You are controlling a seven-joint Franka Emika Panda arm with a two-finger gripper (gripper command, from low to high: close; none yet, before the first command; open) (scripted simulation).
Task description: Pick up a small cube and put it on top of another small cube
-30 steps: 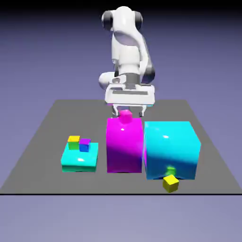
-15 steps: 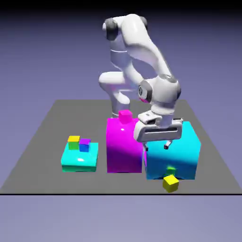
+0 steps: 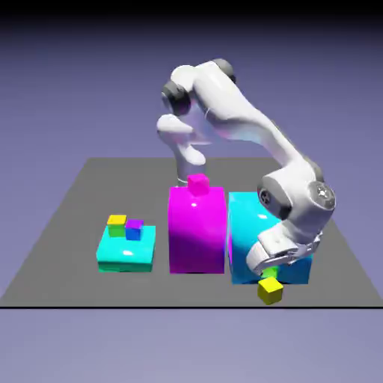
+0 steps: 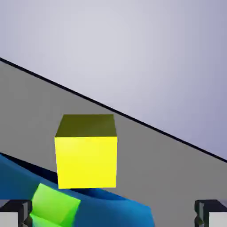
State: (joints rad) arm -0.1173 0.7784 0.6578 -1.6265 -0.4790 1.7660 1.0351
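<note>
Yellow cube sits just beside the cyan block; the gripper, jaws wide, nears the yellow cube.

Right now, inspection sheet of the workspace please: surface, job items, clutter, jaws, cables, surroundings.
Surface: grey table, flat, dark front edge.
Job's things: small yellow cube on the table near the front edge, before the big cyan block; its reflection shows green in that block.
Clutter: tall magenta block with a tiny magenta cube on top; low cyan block carrying two small cubes, yellow-green and purple-blue.
Grippers: gripper low above the yellow cube, jaws open, holding nothing.
Cables: nothing seen.
Surroundings: plain blue-violet backdrop.
</note>
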